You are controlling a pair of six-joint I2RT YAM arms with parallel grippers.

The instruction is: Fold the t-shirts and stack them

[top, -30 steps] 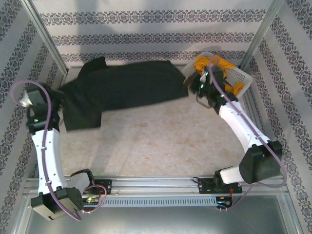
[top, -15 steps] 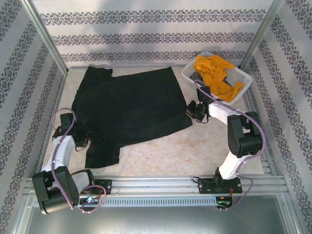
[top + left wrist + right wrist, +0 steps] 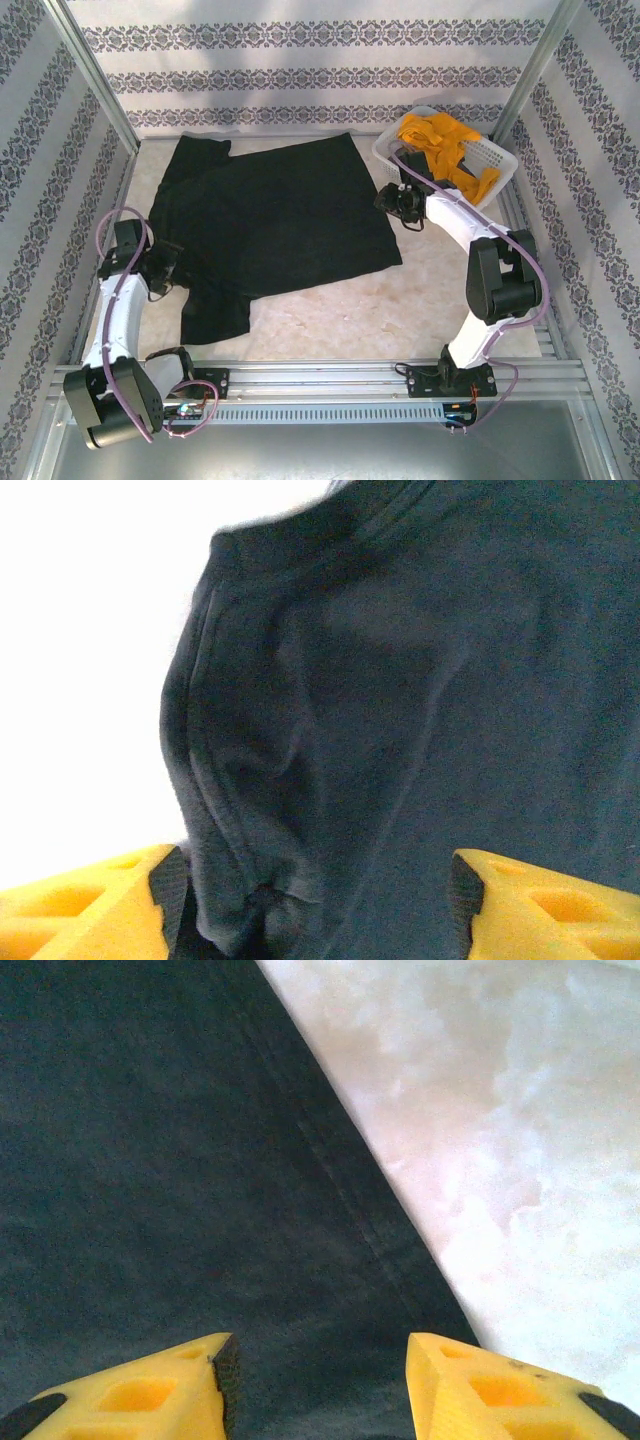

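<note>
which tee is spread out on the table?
The black t-shirt, lying spread on the table; the mustard-yellow t-shirt sits bunched in the white basket.

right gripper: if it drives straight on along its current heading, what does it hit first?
Most likely the black t-shirt. The right gripper, jaws apart, points at the cloth just inside its hem, with the bare table off to one side. How near the cloth is, I cannot tell.
</note>
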